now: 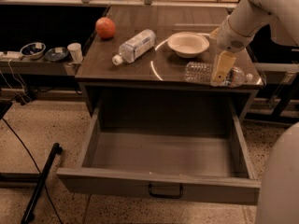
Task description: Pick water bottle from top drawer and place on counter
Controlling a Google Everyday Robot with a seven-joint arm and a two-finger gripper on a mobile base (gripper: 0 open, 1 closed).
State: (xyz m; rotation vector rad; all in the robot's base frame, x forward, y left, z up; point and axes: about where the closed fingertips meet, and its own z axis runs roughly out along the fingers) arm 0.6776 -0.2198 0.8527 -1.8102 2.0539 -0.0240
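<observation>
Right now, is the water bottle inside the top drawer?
No, the water bottle lies on the counter at its right front, with the claw at it.
</observation>
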